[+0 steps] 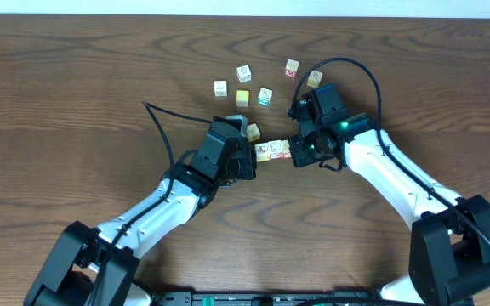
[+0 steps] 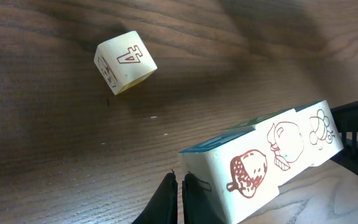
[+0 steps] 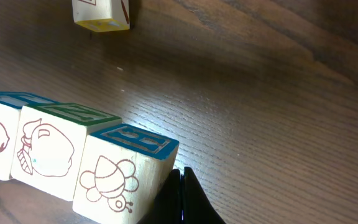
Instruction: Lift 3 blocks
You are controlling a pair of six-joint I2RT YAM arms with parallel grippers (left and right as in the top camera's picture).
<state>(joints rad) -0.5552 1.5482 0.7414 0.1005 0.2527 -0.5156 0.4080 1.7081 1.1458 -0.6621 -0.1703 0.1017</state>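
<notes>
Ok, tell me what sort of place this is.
Likely a robot test bench: the left gripper and right gripper squeeze a row of picture blocks at a wood-grain table, loose cubes scattered beyond.

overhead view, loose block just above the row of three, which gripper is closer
Left. The left gripper sits at the row's left end, just below the loose block; the right gripper sits at the right end, farther off to the block's lower right.
</notes>
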